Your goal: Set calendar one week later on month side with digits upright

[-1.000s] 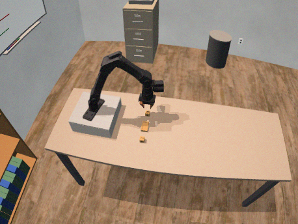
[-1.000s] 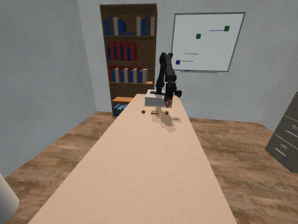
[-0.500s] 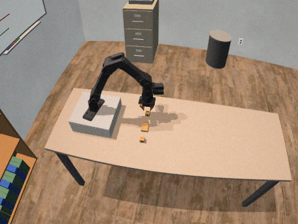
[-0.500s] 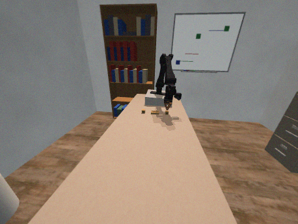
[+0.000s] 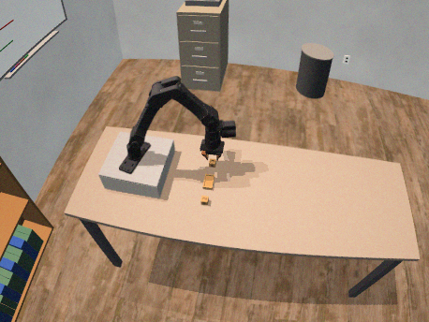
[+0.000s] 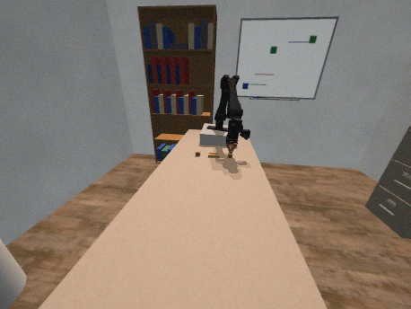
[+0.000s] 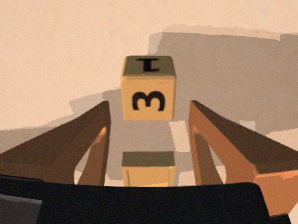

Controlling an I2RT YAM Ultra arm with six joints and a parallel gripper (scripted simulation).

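Black arm arched high, tool (image 5: 212,158) (image 6: 231,150) (image 7: 149,110) pointing down, its orange-brown fingers partly open and empty.

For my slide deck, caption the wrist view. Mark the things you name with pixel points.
Parted orange-brown fingers above a yellow cube (image 7: 149,89) with a black 3 facing the camera.

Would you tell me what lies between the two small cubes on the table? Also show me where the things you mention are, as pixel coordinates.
The tray (image 5: 208,182) (image 6: 214,154) lies between the cubes (image 5: 204,200) (image 6: 197,154), as the top and exterior views show.
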